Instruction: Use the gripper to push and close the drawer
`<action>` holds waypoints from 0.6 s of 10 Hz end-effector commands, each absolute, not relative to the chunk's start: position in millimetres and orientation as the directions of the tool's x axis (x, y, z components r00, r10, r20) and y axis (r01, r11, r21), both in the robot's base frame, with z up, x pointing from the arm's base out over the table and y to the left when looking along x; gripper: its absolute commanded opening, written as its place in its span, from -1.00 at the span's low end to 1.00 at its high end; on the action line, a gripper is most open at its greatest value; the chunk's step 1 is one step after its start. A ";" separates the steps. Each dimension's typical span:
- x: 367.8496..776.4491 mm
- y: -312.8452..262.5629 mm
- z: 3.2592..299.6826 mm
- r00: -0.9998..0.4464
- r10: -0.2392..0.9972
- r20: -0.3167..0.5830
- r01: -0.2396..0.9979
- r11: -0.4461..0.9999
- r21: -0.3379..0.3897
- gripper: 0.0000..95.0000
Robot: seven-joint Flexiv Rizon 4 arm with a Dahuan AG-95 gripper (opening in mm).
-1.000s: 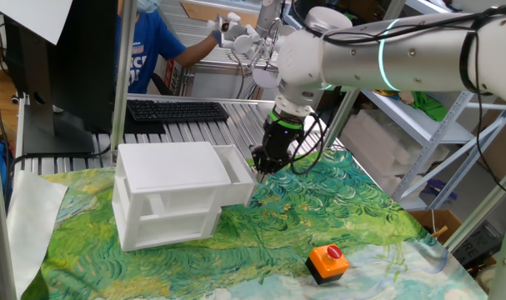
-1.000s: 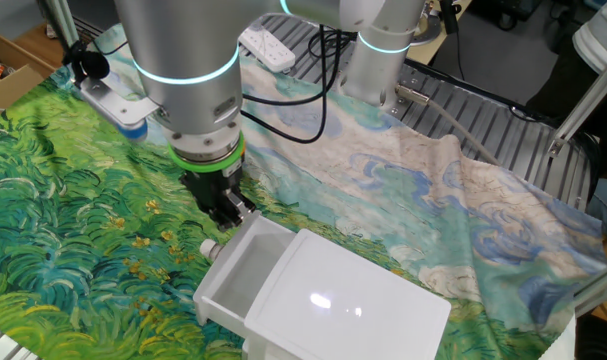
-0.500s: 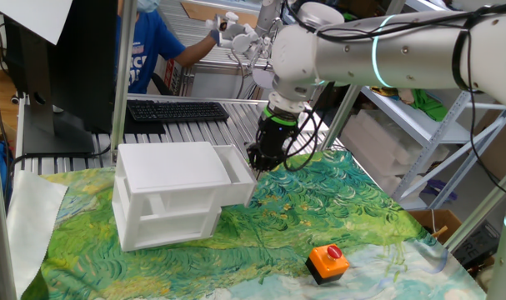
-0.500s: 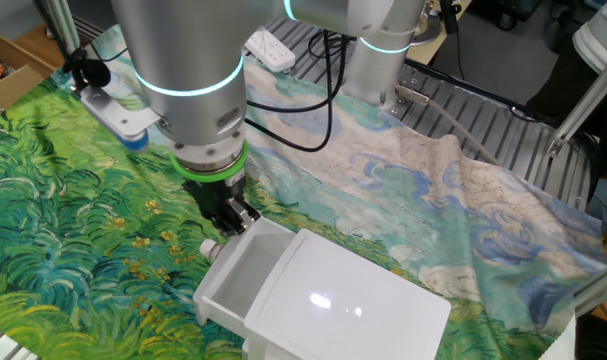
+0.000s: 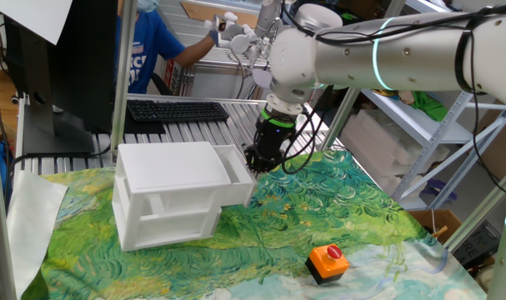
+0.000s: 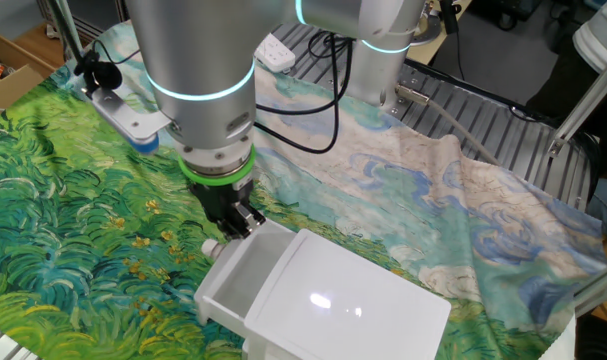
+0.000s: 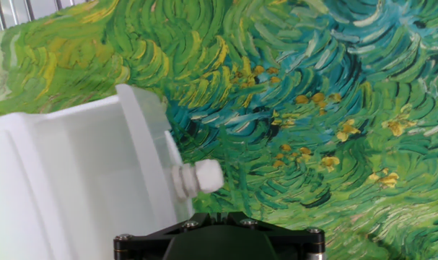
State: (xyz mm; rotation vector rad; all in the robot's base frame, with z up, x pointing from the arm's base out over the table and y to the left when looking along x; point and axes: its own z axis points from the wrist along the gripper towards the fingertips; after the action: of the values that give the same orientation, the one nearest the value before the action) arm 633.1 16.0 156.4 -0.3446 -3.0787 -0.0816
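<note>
**Drawer open, tool closing in on its front**

Your drawer (image 5: 234,169) sits in the top of the white cabinet (image 5: 173,196) at the left of the surface (image 5: 336,208), pulled out to the right; closing has not begun. The tool (image 5: 258,160) hangs just beside the drawer front, above its knob (image 7: 199,178); its fingers are closed together. Since a second ago it has edged leftward toward the front.

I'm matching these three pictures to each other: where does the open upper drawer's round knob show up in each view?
One fixed view: the knob is not visible; it is hidden behind the tool at the drawer front.
The other fixed view: the knob sits left of centre, just below the tool.
Hand view: the knob is low, left of centre.
Shared landmark: the drawer's open white front.
</note>
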 end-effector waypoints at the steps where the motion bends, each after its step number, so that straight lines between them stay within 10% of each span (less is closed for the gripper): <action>1: 635.6 19.8 157.6 -0.974 0.222 0.048 0.225 0.973 0.047 -1.00; 6: 635.1 33.9 153.1 -0.969 0.244 0.045 0.246 0.968 0.046 -1.00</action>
State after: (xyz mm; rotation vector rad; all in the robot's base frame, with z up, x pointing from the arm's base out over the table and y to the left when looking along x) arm 636.3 35.9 151.4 -0.3860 -3.0783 -0.0811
